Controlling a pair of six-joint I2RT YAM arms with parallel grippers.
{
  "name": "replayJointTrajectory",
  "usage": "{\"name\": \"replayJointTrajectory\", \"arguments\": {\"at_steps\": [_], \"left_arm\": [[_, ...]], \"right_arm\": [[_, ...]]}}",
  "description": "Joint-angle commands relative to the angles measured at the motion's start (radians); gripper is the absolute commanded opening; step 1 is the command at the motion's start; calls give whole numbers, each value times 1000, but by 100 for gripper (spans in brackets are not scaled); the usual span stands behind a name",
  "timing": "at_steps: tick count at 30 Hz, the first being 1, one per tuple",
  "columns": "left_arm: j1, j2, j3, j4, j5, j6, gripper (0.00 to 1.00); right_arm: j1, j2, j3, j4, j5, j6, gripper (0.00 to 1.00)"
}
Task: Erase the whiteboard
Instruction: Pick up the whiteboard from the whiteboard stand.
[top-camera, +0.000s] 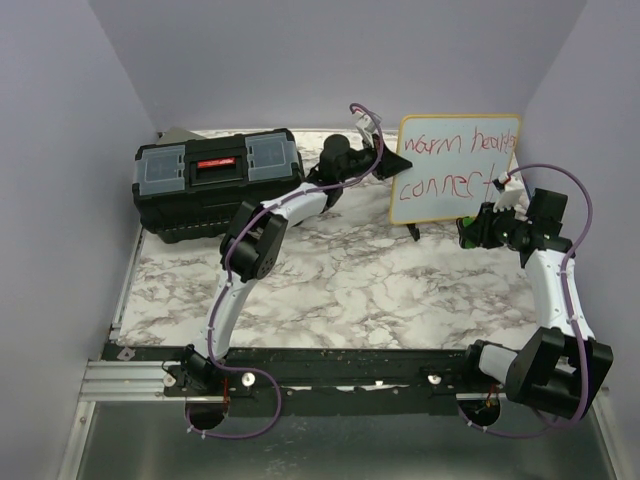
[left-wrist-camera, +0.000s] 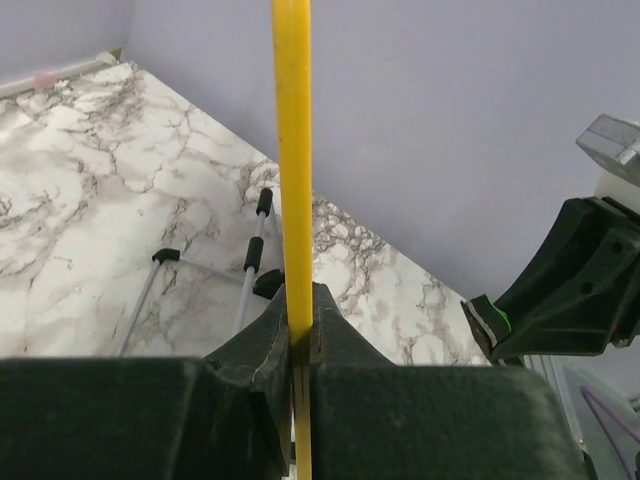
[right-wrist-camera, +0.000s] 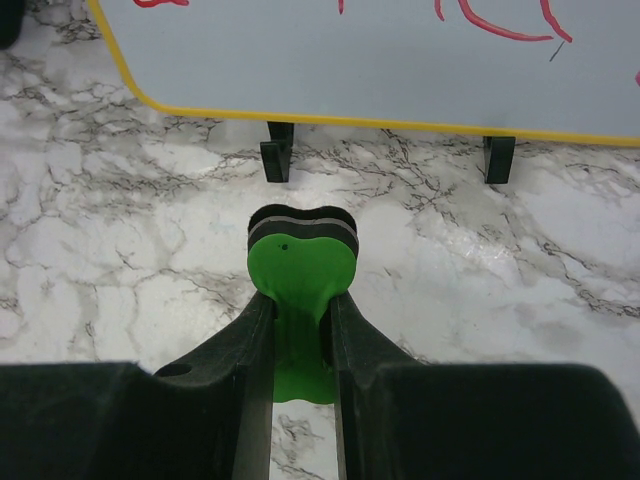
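Observation:
The whiteboard (top-camera: 455, 170) stands upright at the back right on small black feet, its yellow frame around red handwriting. My left gripper (top-camera: 392, 165) is shut on its left edge; the left wrist view shows the yellow frame (left-wrist-camera: 292, 150) clamped between the jaws (left-wrist-camera: 298, 335). My right gripper (top-camera: 470, 232) is shut on a green eraser (right-wrist-camera: 300, 275) with a black felt layer, held low in front of the board's lower right corner. The right wrist view shows the board's bottom edge (right-wrist-camera: 400, 70) and two feet just beyond the eraser, apart from it.
A black toolbox (top-camera: 215, 182) with grey lid compartments sits at the back left. Lavender walls close in the marble table (top-camera: 350, 290) on three sides. A metal wire stand (left-wrist-camera: 200, 280) lies behind the board. A black rail (top-camera: 330, 365) runs along the near edge.

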Motion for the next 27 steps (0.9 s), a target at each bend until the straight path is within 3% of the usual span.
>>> {"name": "replayJointTrajectory", "arguments": {"at_steps": [1, 10, 18, 21, 27], "left_arm": [[-6, -131, 100, 112, -65, 10, 0], [-27, -174, 169, 32, -95, -40, 0], [-38, -250, 113, 24, -141, -46, 0], [-39, -323, 37, 36, -164, -31, 0], [-39, -529, -266, 137, -206, -12, 0]], "right_arm": [[-10, -23, -3, -3, -36, 4, 1], [-12, -41, -3, -3, -53, 3, 1], [-18, -76, -3, -7, -104, -6, 1], [-18, -126, -4, -11, -166, -23, 1], [-18, -200, 31, -79, -322, -79, 1]]}}
